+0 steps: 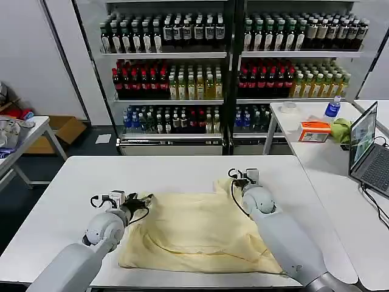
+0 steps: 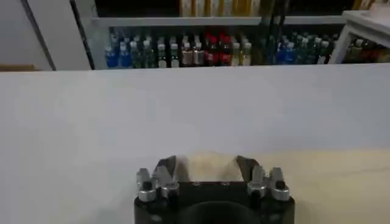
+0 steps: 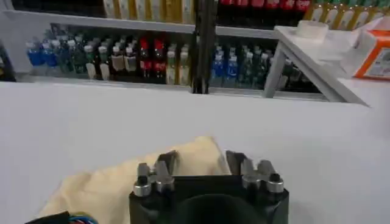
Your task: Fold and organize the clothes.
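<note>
left claw [image 2: 206,164] and right claw [image 3: 201,159], both spread apart, straddle t-shirt [image 1: 200,234] corners.

- Pale yellow, plain: T-shirt [image 1: 200,234]
- White: table [image 1: 182,170]
- Black, silver screws: left gripper [image 2: 206,165], right gripper [image 3: 201,159]
- Orange and white: box [image 1: 314,131] on far right table
- Green: cloth [image 1: 341,129] beside box
- Blue: bottle [image 1: 332,107]
- Red, yellow, dark: shelf bottles [image 1: 182,82]
</note>
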You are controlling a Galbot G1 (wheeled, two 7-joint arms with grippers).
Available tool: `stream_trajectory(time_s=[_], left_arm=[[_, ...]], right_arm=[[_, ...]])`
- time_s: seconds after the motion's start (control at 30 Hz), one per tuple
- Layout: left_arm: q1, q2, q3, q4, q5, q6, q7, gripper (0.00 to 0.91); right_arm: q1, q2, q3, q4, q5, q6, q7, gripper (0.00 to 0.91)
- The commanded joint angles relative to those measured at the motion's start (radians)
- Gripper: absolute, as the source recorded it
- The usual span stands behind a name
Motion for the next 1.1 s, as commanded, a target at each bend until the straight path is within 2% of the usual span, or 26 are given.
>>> stream_trajectory(time_s=[0.03,0.33,0.5,0.8,1.1], left_arm=[[0.006,-0.003,0.005,0.007,-0.001,0.003,0.012,0.020],[0.025,-0.004,-0.012,-0.004,-0.008,-0.008,0.035,0.020],[0.032,0.000,-0.022,-0.019,-0.016,-0.023,0.044,0.020],[0.038,0.027,-0.063,-0.071,-0.033,-0.047,0.047,0.020],[0.115,0.064,-0.126,-0.191,-0.046,-0.049,0.050,0.020]], right_arm=[[-0.013,0.007,0.000,-0.010,0.005,-0.005,-0.003,0.000],[-0.022,0.007,0.016,0.009,0.008,0.012,-0.014,0.000],[-0.039,0.007,0.030,0.047,0.006,0.072,-0.017,0.000],[-0.082,-0.034,0.064,0.187,-0.018,0.188,-0.027,0.000],[-0.194,-0.121,0.151,0.407,-0.009,0.193,-0.029,0.000]])
